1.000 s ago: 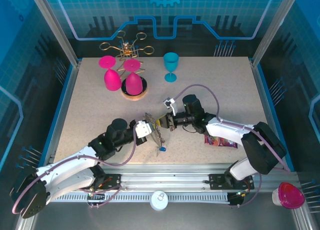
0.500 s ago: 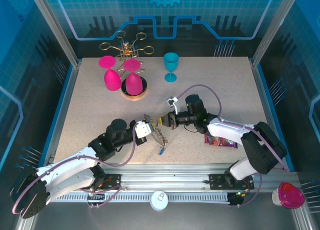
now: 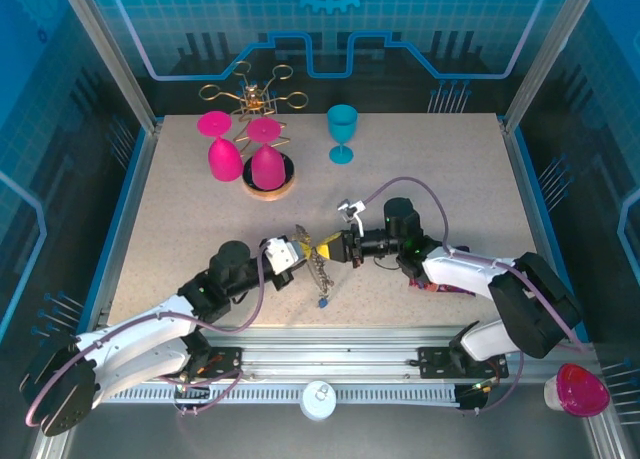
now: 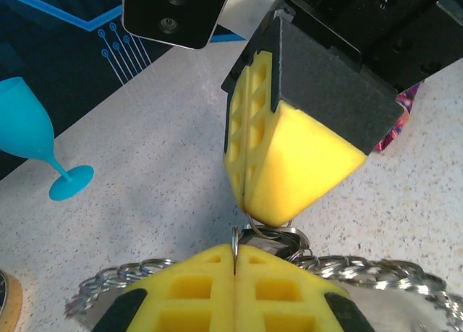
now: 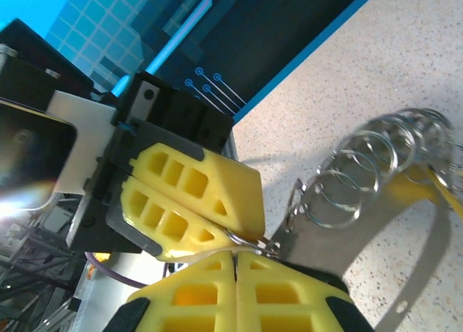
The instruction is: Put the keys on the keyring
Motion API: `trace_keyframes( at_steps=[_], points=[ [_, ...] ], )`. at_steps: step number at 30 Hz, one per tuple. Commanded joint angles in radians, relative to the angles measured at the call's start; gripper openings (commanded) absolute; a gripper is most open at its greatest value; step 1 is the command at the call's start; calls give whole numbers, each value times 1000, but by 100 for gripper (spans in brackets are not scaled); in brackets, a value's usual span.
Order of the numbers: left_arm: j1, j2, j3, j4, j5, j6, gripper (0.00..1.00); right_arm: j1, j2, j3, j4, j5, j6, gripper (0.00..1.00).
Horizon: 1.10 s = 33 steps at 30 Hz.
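We count two arms, one small blue-headed metal key (image 3: 324, 300), one thin dark flexible keyring (image 5: 423, 260) fringed with silver split rings, two pink plastic goblets (image 3: 222, 151) and one teal goblet (image 3: 342, 129). Both arms reach high over the speckled table (image 3: 450, 179), their tips nose to nose at its middle. The left gripper (image 4: 235, 254) and the right gripper (image 5: 234, 260) each press their yellow fingers together on the keyring's small rings. The key dangles beneath.

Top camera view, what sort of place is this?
Probably a robot lab test cell, not a home: a left arm and right arm bolted to a rail, aluminium frame posts, and blue circuit-pattern wall panels around the speckled tabletop.
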Motion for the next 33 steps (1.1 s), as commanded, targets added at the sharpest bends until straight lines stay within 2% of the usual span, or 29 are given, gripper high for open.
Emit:
trace_keyframes(
  at_steps=[1,11,19,29,33],
  points=[
    [-3,-11,-15,98,25,-52,0,-13,15,-7,75,-22,31,0],
    [1,-13,-40,169,39,-122,0,-24,15,-3,13,42,22,0],
    [1,6,-51,229,38,-159,0,-21,33,16,19,30,32,0],
    [2,32,-53,262,32,-176,0,-49,9,-26,124,41,89,0],
    [3,43,-61,293,24,-195,0,-55,9,-45,198,0,135,0]
  ],
)
